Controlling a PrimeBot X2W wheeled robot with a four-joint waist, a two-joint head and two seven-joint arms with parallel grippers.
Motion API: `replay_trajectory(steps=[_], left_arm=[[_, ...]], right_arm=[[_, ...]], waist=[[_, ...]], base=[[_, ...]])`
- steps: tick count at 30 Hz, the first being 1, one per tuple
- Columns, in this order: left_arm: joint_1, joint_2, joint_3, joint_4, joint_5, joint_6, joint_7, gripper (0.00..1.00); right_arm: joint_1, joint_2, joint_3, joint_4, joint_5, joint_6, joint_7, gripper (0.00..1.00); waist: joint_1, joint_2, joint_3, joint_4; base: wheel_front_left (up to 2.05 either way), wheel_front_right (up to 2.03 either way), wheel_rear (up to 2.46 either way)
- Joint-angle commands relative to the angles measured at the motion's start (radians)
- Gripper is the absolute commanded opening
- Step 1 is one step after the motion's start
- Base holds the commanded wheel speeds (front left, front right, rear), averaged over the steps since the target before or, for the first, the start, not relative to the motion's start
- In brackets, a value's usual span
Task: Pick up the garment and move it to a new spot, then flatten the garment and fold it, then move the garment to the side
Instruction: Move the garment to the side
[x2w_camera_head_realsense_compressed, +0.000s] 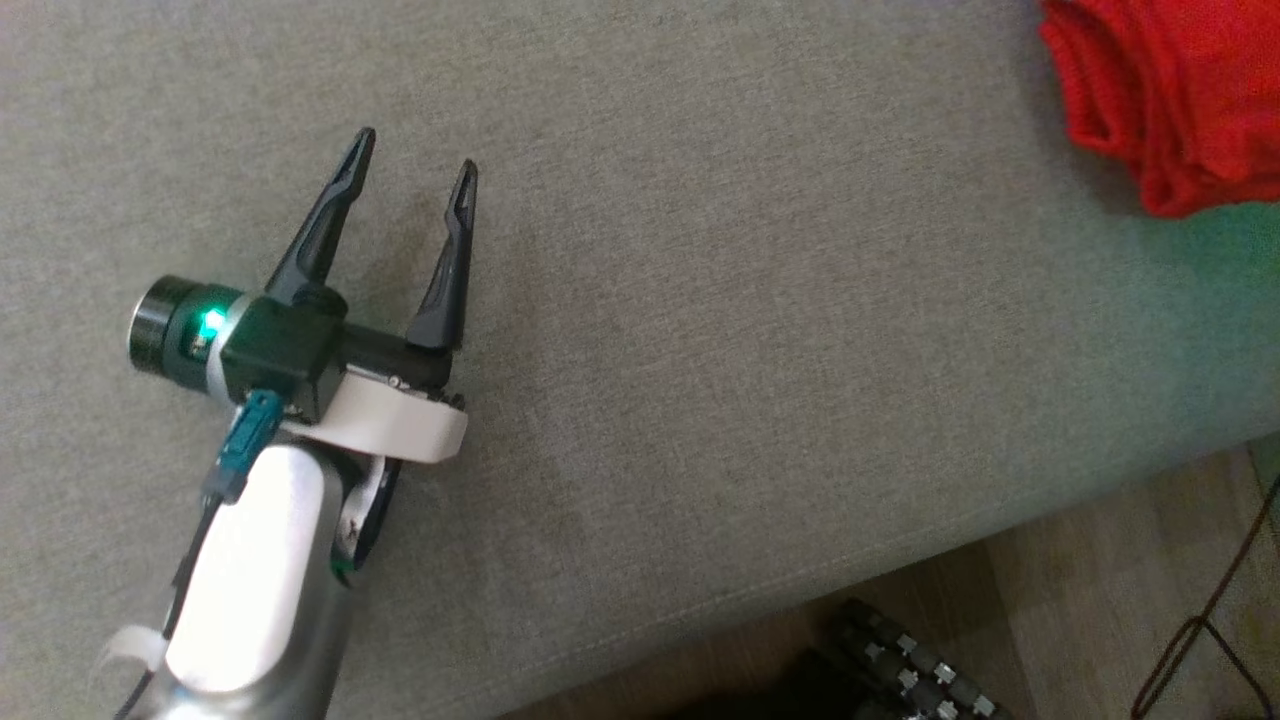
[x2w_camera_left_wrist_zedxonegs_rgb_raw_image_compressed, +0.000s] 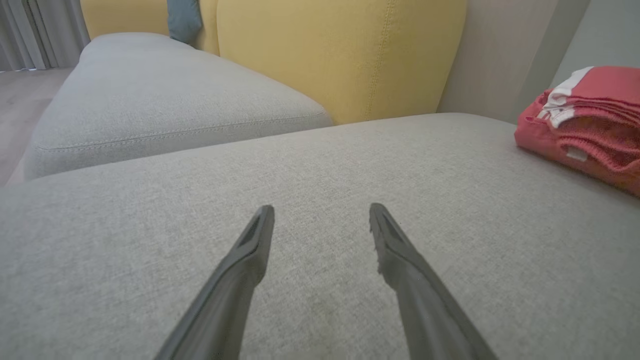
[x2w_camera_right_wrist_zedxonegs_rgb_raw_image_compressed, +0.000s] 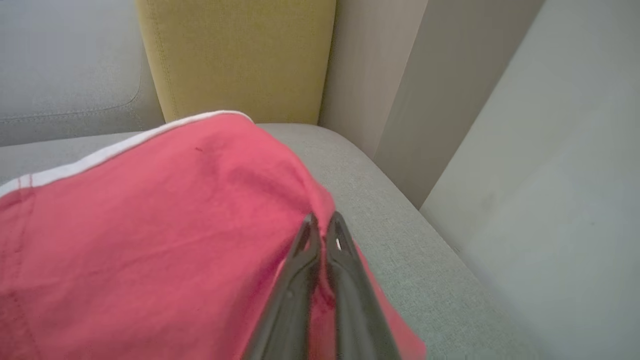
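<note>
The garment (x2w_camera_head_realsense_compressed: 1180, 90) is red with white trim and lies folded in a stack at the far right of the grey sofa seat (x2w_camera_head_realsense_compressed: 750, 350). From the left wrist it shows as layered red folds (x2w_camera_left_wrist_zedxonegs_rgb_raw_image_compressed: 590, 125). In the right wrist view the garment (x2w_camera_right_wrist_zedxonegs_rgb_raw_image_compressed: 150, 225) spreads under my right gripper (x2w_camera_right_wrist_zedxonegs_rgb_raw_image_compressed: 322, 216), whose fingers are pressed together at its right edge with red cloth between them. My left gripper (x2w_camera_head_realsense_compressed: 416, 152) hovers open over bare seat well left of the garment, nothing between its fingers (x2w_camera_left_wrist_zedxonegs_rgb_raw_image_compressed: 322, 207).
Yellow back cushions (x2w_camera_left_wrist_zedxonegs_rgb_raw_image_compressed: 340, 55) stand behind the seat, and a second grey cushion (x2w_camera_left_wrist_zedxonegs_rgb_raw_image_compressed: 150, 100) lies beyond on the left. A pale wall (x2w_camera_right_wrist_zedxonegs_rgb_raw_image_compressed: 550, 150) runs close beside the garment's end. Wooden floor (x2w_camera_head_realsense_compressed: 1080, 600), a dark cable (x2w_camera_head_realsense_compressed: 1200, 620) and my wheeled base (x2w_camera_head_realsense_compressed: 900, 670) sit below the seat's front edge.
</note>
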Motion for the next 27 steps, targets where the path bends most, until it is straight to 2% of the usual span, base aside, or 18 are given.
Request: replay_trajectory(steps=[1,3,4,6,7,15,20,27], left_arm=[[-0.034,0.016,0.018,-0.034,0.007,-0.005,-0.002,1.00],[-0.046,0.015,0.009,-0.032,0.008,-0.008,-0.003,1.00],[-0.049,0.015,0.006,-0.031,0.008,-0.009,-0.004,1.00],[-0.054,0.015,0.004,-0.025,0.005,-0.011,-0.005,1.00],[-0.056,0.015,0.003,-0.023,0.004,-0.011,-0.006,1.00],[-0.052,0.003,-0.003,0.004,-0.013,-0.007,-0.011,1.00],[-0.033,-0.008,0.005,0.017,-0.028,0.006,-0.013,1.00],[0.024,-0.020,0.037,0.005,-0.052,0.033,-0.014,1.00]], right_arm=[[0.000,-0.008,-0.028,-0.037,-0.014,-0.001,0.011,0.00],[-0.007,0.006,-0.072,-0.020,-0.024,-0.001,0.027,0.00],[-0.011,0.012,-0.086,-0.014,-0.024,-0.001,0.026,0.08],[-0.014,0.023,-0.113,0.003,-0.028,-0.001,0.033,0.64],[-0.015,0.027,-0.132,0.016,-0.034,-0.001,0.043,1.00],[0.018,0.052,-0.173,-0.003,-0.083,-0.001,0.012,1.00],[0.112,0.095,-0.153,-0.123,-0.139,-0.001,-0.072,1.00],[0.278,0.203,-0.053,-0.308,-0.191,-0.001,-0.130,1.00]], waist=[[-0.0001,0.0000,0.022,0.003],[-0.0001,0.0000,0.041,0.009],[-0.0001,0.0000,0.045,0.012],[-0.0001,0.0000,0.050,0.017],[-0.0001,0.0000,0.052,0.019],[-0.0001,0.0000,0.022,0.045],[-0.0001,0.0000,-0.039,0.071],[-0.0001,0.0000,-0.134,0.114]], base=[[0.00,0.00,0.00],[0.00,0.00,0.00],[0.00,0.00,0.00],[0.00,0.00,0.00],[0.00,0.00,0.00],[0.00,0.00,0.00],[0.00,0.00,0.00],[0.00,0.00,0.00]])
